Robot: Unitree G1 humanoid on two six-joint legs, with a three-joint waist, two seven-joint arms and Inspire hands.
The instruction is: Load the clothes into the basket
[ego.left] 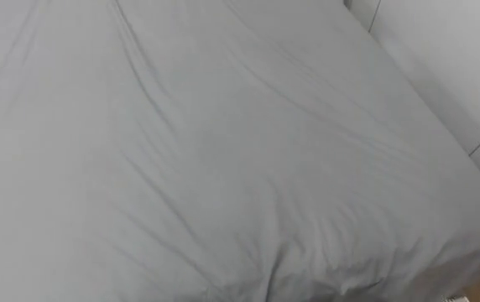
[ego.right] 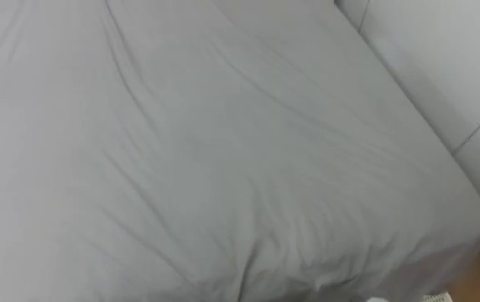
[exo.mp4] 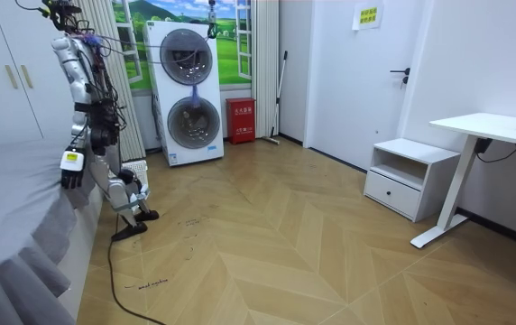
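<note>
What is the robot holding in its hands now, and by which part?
Nothing, as far as it shows: the left hand hangs, apparently empty, at the edge of the grey bed sheet.

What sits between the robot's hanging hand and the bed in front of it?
Nothing visible does. The left hand hangs at the robot's side, right by the edge of the bed. Ahead of it lies the wrinkled grey sheet.
</note>
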